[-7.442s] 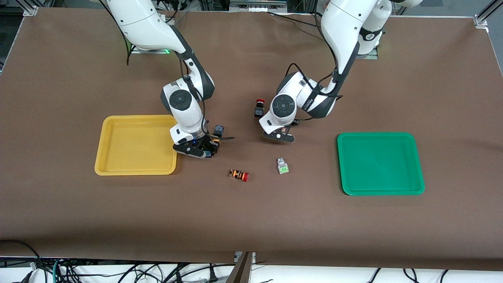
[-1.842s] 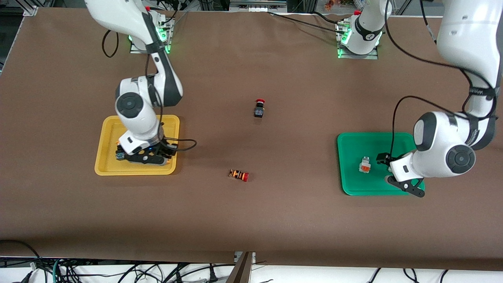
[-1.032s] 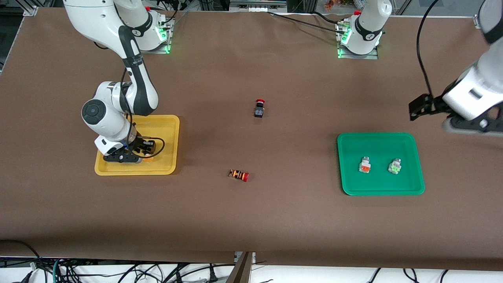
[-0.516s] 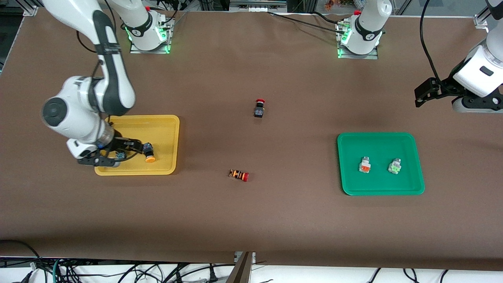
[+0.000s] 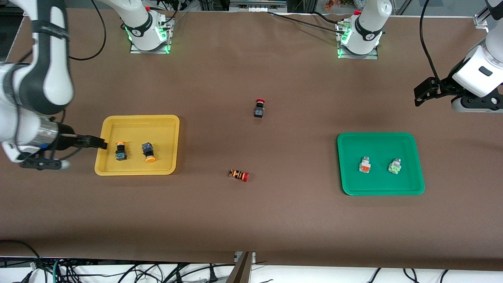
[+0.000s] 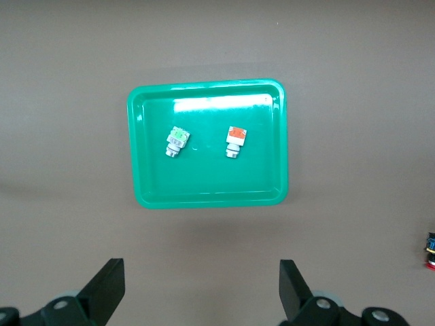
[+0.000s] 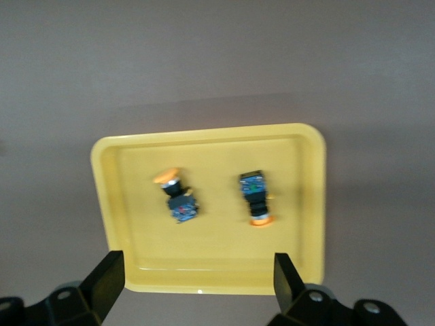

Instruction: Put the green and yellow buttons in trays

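Note:
The yellow tray (image 5: 137, 117) (image 7: 204, 132) holds two black buttons with yellow-orange caps (image 5: 121, 151) (image 5: 148, 152) (image 7: 177, 197) (image 7: 255, 197), lying apart. In the green tray (image 5: 377, 135) (image 6: 204, 85) lie two whitish buttons, one with an orange face (image 5: 365, 165) (image 6: 235, 140), one with a green face (image 5: 394, 166) (image 6: 177, 141). My right gripper (image 5: 41, 164) (image 7: 197, 265) hangs open and empty, high over the table beside the yellow tray's edge at the right arm's end. My left gripper (image 5: 477, 107) (image 6: 200, 272) hangs open and empty over bare table near the green tray.
A black switch with a red mushroom cap (image 5: 259, 108) stands mid-table. An orange-striped switch with a red cap (image 5: 239, 175) lies nearer the front camera. Both arm bases stand along the table's back edge.
My right gripper has opened, left the second yellow-capped button in the yellow tray, and risen away toward the right arm's end. The left arm rose, then has stayed still.

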Controlling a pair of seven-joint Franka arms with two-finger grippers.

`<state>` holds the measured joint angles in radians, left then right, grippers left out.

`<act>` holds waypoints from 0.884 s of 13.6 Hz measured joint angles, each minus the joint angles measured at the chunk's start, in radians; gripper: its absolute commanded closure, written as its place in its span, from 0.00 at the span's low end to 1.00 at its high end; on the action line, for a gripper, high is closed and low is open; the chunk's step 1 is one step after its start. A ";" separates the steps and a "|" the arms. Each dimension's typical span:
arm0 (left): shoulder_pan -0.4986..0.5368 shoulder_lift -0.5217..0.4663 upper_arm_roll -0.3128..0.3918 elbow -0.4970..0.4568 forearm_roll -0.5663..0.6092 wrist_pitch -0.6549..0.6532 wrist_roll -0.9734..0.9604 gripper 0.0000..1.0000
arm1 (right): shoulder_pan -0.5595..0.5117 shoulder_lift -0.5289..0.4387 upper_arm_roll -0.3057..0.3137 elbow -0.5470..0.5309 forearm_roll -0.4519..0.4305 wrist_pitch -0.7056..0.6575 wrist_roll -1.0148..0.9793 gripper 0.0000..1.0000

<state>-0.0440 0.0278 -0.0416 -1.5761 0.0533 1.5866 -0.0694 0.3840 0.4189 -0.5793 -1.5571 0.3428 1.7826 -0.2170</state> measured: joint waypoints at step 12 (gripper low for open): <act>0.001 0.000 0.005 0.000 0.000 -0.019 0.000 0.00 | -0.174 0.028 0.017 0.441 0.031 -0.360 -0.103 0.03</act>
<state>-0.0433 0.0278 -0.0367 -1.5760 0.0533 1.5675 -0.0696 0.2096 0.4470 -0.5618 -1.1161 0.3742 1.4223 -0.3202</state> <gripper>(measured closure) 0.000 0.031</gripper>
